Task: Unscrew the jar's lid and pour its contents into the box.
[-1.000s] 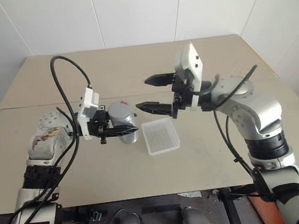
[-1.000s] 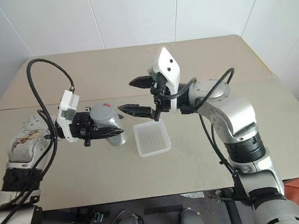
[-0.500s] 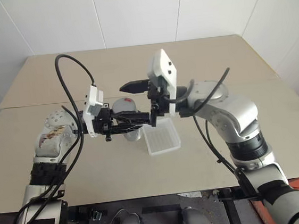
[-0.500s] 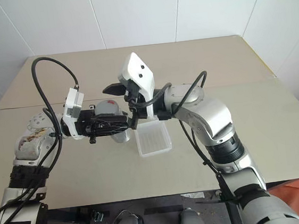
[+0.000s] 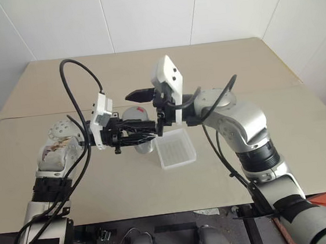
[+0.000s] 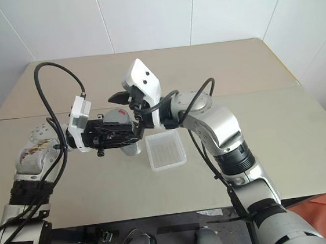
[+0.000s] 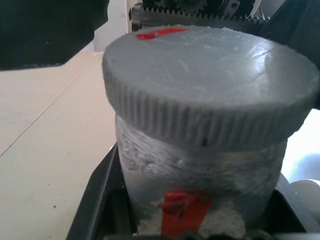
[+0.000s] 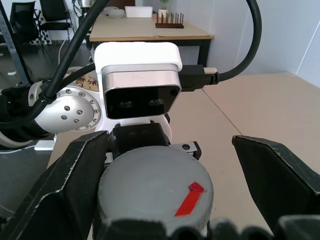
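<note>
Level, the left gripper [image 5: 142, 137] clenched the jar [image 7: 200, 180]. Right gripper [image 8: 165, 185] fingers gaped beside the lid [image 8: 155, 187], above the beige table [image 5: 99, 181].

lid [image 8: 155, 185]: grey, red mark | jar [image 7: 200, 185]: greyish, red mark | box [image 5: 176, 148]: translucent white, ribbed

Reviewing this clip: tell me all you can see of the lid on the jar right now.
The lid is a round, flat grey cap with a ribbed edge and a red mark near its rim. It looks like matte plastic. It sits level on the upright jar, slightly overhanging it and apparently screwed on. The left tool grips the jar below it; the right tool's open fingers flank the lid without clearly touching.
</note>
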Available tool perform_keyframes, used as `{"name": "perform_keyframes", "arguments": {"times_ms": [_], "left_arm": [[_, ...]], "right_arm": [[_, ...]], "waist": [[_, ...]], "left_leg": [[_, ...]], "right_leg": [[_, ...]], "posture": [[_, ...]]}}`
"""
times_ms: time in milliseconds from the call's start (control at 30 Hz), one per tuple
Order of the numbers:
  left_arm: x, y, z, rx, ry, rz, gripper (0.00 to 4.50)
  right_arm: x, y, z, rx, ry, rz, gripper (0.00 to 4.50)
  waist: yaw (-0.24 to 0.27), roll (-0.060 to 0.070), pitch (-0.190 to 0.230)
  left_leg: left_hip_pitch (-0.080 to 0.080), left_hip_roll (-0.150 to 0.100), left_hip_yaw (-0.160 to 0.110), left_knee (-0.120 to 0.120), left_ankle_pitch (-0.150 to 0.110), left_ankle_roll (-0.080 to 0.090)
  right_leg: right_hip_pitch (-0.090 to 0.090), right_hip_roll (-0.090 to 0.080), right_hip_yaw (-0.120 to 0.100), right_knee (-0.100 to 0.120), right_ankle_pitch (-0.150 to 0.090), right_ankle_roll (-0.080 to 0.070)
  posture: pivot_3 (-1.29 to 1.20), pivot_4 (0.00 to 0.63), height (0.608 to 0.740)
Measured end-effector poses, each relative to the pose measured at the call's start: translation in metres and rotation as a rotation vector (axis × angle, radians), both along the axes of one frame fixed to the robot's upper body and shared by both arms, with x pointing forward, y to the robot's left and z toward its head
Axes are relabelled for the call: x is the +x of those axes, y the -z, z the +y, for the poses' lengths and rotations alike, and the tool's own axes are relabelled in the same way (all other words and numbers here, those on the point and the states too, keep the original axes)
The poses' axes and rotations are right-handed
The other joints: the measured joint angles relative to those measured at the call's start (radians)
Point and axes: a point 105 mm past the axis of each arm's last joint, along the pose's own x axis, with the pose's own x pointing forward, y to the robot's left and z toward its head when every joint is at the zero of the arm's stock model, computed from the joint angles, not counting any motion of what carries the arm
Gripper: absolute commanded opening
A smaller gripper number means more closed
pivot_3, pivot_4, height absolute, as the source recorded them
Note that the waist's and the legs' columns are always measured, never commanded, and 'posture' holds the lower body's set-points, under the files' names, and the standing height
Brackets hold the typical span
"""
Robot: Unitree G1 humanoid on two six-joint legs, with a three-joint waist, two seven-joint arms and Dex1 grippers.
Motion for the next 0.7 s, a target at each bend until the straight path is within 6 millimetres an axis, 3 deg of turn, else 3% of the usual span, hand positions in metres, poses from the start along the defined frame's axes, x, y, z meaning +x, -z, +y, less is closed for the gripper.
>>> {"name": "perform_keyframes", "arguments": {"times_ms": [467, 700], "left_arm": [[0.000, 0.000, 0.004, 0.014, -0.012, -0.001, 1.93], [-0.001, -0.001, 0.007, 0.021, -0.006, -0.002, 1.93]], "right_arm": [[-0.001, 0.011, -0.032, -0.041, 0.043, -0.005, 4.49], [0.007, 0.005, -0.050, -0.020, 0.116, -0.016, 4.49]], "waist": [[0.001, 0.000, 0.000], [0.002, 0.000, 0.000]], "left_leg": [[0.000, 0.000, 0.000, 0.000, 0.000, 0.000], [0.000, 0.000, 0.000, 0.000, 0.000, 0.000]], "right_leg": [[0.000, 0.000, 0.000, 0.000, 0.000, 0.000], [0.000, 0.000, 0.000, 0.000, 0.000, 0.000]], "posture": [[0.00, 0.150, 0.740], [0.00, 0.150, 0.740]]}}
